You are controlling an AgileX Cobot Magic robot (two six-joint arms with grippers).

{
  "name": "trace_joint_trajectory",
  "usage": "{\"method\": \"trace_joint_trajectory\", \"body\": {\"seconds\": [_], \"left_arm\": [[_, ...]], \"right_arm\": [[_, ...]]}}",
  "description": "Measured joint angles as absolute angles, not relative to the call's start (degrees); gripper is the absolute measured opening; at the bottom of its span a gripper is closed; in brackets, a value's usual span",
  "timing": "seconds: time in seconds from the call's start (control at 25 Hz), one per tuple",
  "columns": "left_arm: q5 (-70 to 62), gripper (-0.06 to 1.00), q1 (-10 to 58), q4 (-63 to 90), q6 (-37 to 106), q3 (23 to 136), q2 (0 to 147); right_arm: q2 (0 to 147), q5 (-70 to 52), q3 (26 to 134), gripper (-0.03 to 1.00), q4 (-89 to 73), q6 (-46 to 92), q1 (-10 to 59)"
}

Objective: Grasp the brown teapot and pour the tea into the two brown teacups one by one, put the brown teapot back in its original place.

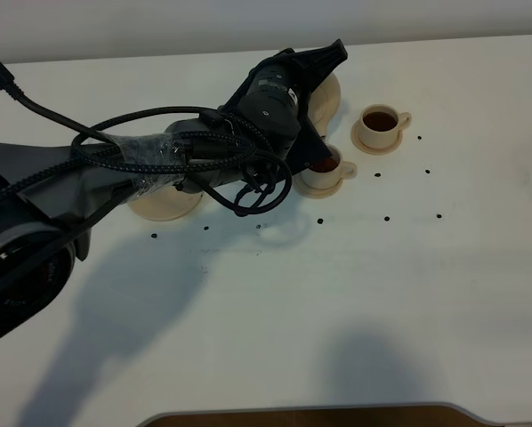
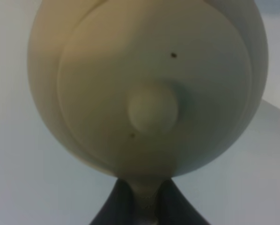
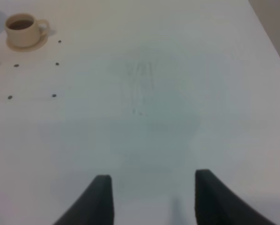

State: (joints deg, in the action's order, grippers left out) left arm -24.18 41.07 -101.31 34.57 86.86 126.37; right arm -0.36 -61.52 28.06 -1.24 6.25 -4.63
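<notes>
Both brown teacups (image 1: 380,120) (image 1: 322,169) hold dark tea, so pouring looks nearly done. The left tool (image 2: 147,199) grips the brown teapot (image 2: 149,84) by its handle above the nearer cup (large saucer (image 1: 164,205) awaits). Right tool (image 3: 151,197) spread, idle.

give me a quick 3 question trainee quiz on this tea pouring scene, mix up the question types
1. True or false: the far teacup already holds dark tea.
2. Multiple choice: the brown teapot is (A) standing on the large saucer, (B) held by the left gripper, (C) lying on its side on the table.
3. Fill in: the right gripper hangs over bare table with its fingers ____.

Key:
1. True. The near teacup holds dark tea too.
2. B. The left gripper clamps the teapot's handle, and the large saucer has no pot on it.
3. Open, holding nothing.
</notes>
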Motion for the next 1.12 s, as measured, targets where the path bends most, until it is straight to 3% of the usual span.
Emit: {"method": "trace_joint_trajectory", "body": {"seconds": [1.12], "left_arm": [[-23.7, 0.13, 41.1, -101.3, 38.9, 86.9, 126.4]], "right_arm": [[-0.4, -61.5, 28.1, 0.40, -1.2, 6.3, -4.6]]}}
